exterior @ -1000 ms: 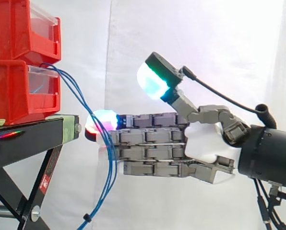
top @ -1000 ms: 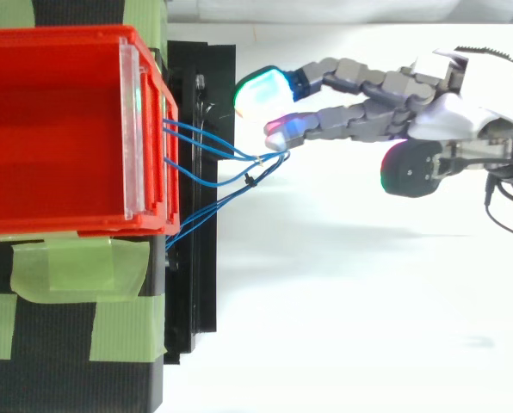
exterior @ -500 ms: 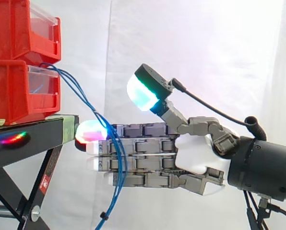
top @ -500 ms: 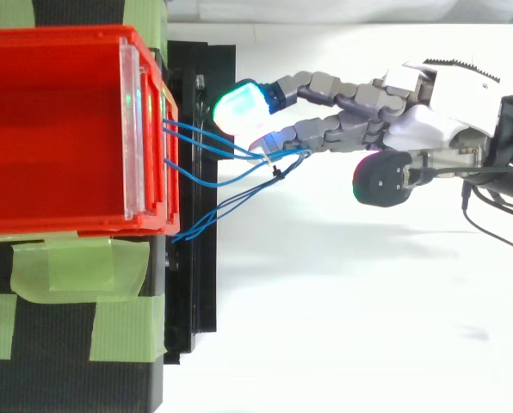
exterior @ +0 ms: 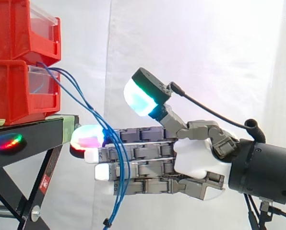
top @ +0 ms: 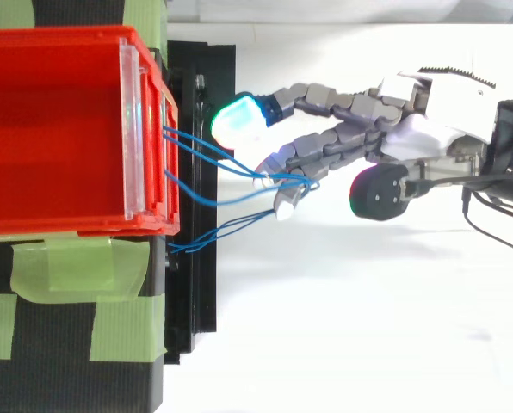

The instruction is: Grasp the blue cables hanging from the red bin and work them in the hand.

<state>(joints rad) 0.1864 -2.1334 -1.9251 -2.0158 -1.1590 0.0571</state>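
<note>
My hand (exterior: 196, 159) is flat and stretched out, with the fingers straight and close together, one above the other. My thumb (exterior: 139, 97) sticks up, well away from them, and glows green and white. I am not pinching anything. My fingertips (exterior: 87, 137) glow pink and white just beside the front edge of the black stand (exterior: 30, 140). The blue cables (exterior: 121, 165) lie across my fingers, touching them, and hang down past them. They come out of the front of the lower red bin (exterior: 16, 93), which sits on the stand. Green tape (top: 67, 268) sticks to the stand by the bin. A white curtain (exterior: 205, 48) hangs behind it all.
</note>
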